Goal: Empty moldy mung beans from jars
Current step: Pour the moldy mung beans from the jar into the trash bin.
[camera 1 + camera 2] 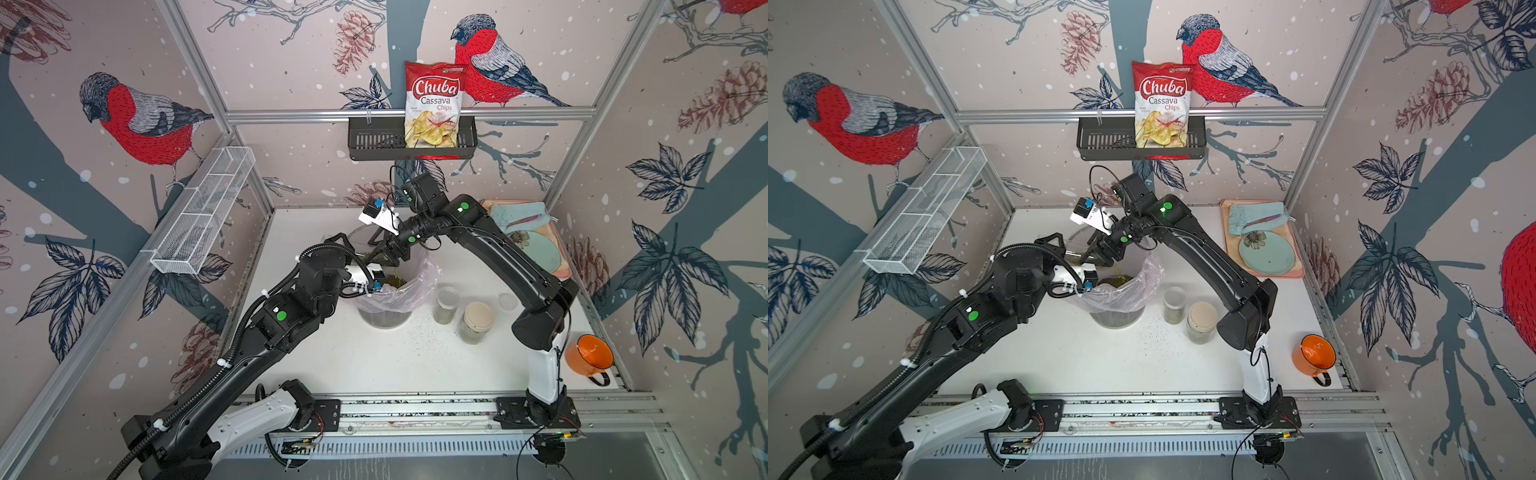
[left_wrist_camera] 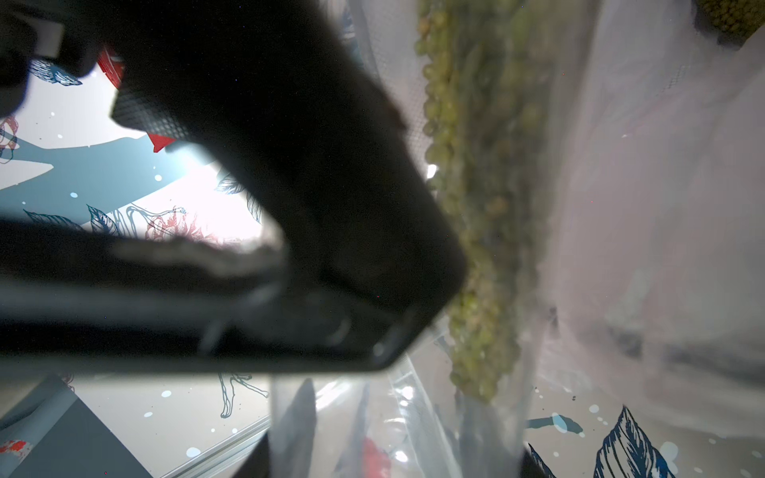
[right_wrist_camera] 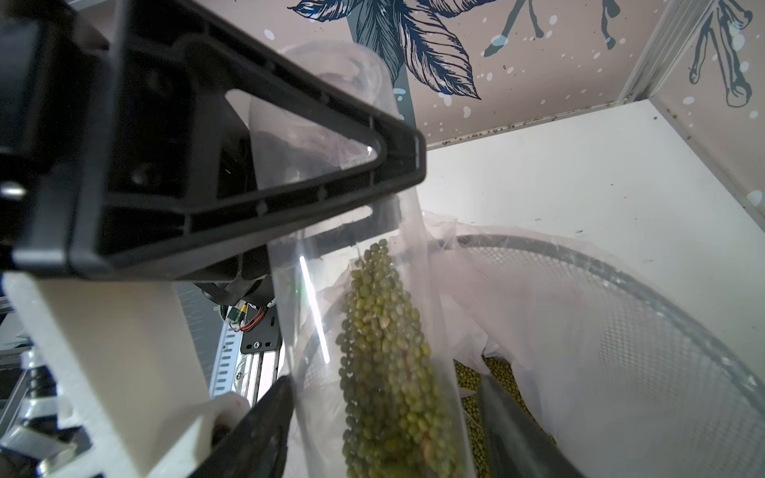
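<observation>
Mung beans (image 3: pixel 385 364) inside tilted tall jar (image 3: pixel 289 174); left claw (image 3: pixel 395 187) clenches it; right claw (image 1: pixel 386 257) straddles it, grip unclear.

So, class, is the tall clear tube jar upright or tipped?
Tipped: the tall clear tube jar slants down into the pink-lined mesh bin, green mung beans along its wall.

The bin (image 1: pixel 384 320) stands in the middle of the tabletop (image 1: pixel 374 365), and the tall jar (image 3: pixel 289 372) leans over its rear left rim, with mung beans (image 3: pixel 385 372) in its lower part. Just right of the bin stands the shorter jar (image 1: pixel 445 305), and the wider jar (image 1: pixel 477 322) is before it to the right. A tray (image 1: pixel 1224 216) carrying a cloth (image 1: pixel 1258 216) and a plate (image 1: pixel 1266 253) lies in the rear right corner, and a mug (image 1: pixel 588 355) stands front right. A bag of chips (image 1: pixel 434 104) sits in a basket (image 1: pixel 374 139) on the rear wall, and a wire basket (image 1: pixel 203 216) hangs on the left wall.
</observation>
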Robot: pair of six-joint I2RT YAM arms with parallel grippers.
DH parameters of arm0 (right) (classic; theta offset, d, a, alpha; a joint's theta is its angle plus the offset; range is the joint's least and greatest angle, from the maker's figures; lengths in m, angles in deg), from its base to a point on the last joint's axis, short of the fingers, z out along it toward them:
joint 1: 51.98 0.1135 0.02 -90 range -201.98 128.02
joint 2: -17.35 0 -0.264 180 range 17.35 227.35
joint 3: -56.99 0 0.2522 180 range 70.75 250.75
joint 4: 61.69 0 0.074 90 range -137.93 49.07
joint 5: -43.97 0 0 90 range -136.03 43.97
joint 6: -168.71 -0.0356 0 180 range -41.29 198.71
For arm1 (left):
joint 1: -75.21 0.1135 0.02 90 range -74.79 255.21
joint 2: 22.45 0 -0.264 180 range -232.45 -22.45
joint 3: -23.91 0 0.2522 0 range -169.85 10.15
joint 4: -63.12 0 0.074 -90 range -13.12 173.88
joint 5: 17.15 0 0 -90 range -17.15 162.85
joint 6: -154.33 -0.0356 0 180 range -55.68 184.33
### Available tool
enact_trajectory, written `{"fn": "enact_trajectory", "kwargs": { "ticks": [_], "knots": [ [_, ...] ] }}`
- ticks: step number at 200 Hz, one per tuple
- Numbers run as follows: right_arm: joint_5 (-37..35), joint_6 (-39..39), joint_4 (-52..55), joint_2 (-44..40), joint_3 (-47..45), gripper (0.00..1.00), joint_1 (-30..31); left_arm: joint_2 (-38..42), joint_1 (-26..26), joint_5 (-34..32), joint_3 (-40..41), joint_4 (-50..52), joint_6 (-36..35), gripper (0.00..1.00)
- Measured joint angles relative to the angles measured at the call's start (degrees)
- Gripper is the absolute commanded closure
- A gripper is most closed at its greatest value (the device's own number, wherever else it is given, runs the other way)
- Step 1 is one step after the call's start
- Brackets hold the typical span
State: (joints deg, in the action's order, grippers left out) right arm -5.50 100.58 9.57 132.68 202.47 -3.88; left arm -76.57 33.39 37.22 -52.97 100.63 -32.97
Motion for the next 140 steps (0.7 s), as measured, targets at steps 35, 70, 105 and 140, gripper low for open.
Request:
{"fn": "enact_trajectory", "kwargs": {
  "ticks": [35, 70, 105, 140],
  "knots": [
    [-1.1, 2.2, 0.9, -0.9, -0.6, 0.31, -0.4, 0.0, -0.1, 0.7, 0.0, -0.3, 0.1, 0.61],
    [-0.9, 3.8, 2.9, -2.0, -1.5, 0.31, -2.0, 0.0, -0.2, 0.6, 0.0, -1.4, 0.5, 0.61],
    [-0.9, 5.0, 3.2, -2.8, -2.4, 0.32, -2.5, 0.0, -0.4, 0.6, 0.0, -1.7, 0.5, 0.61],
    [-1.1, 5.2, 3.8, -2.8, -2.3, 0.32, -2.4, -0.2, -0.5, 0.5, 0.0, -1.7, 0.5, 0.61]
  ]
}}
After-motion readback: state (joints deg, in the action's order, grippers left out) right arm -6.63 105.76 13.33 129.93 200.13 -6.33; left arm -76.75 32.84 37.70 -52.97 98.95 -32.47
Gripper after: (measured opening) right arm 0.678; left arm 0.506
